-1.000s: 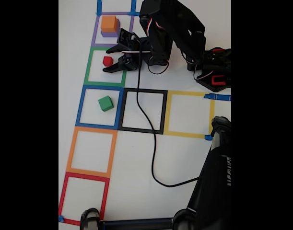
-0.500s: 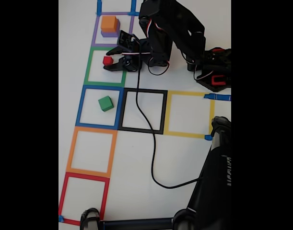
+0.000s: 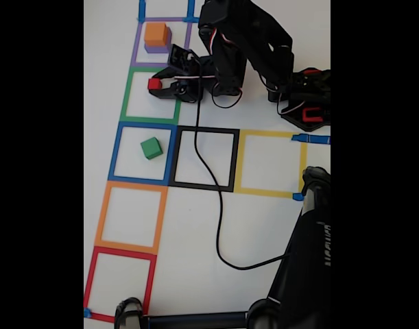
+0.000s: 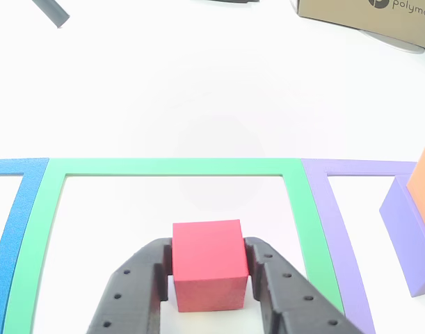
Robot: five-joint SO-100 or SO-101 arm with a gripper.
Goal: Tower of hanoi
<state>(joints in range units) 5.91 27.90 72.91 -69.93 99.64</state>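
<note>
One gripper (image 4: pixel 206 268) clamping one red cube (image 4: pixel 207 264), one green cube (image 3: pixel 151 147), one orange cube (image 3: pixel 156 33) seemingly atop one purple block (image 4: pixel 409 233)

a white table (image 3: pixel 264 226) is lying under bright, even light, a black cable (image 3: pixel 219 226) trailing across it. a cardboard box (image 4: pixel 369 15) is sitting at its far edge.

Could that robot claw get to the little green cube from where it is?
Probably not right away: the gripper is shut on the red cube. The green cube sits uncovered in the neighbouring blue square.
</note>
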